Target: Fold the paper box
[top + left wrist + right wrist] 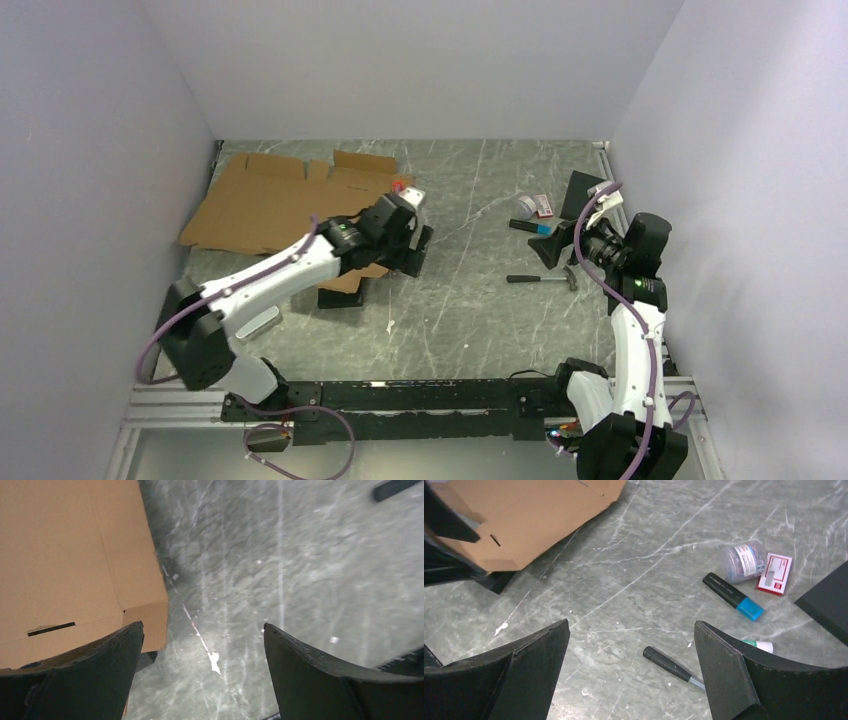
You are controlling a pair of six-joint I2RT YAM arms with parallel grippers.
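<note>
The paper box [270,200] lies as an open sheet, nothing folded yet. The left arm [290,265] hangs its jaws released at the box's near corner; the right arm [630,320], jaws likewise released, is well apart from the box.

We note grey marbled table [470,310], scratched. Paper box [265,205] flat at far left. At right, close together: clear tub [744,560], red-white packet [775,573], blue-capped marker [733,596], hammer [540,279], black block [583,195].

The paper box [265,205] lies flat beside the left claw [412,258].
</note>
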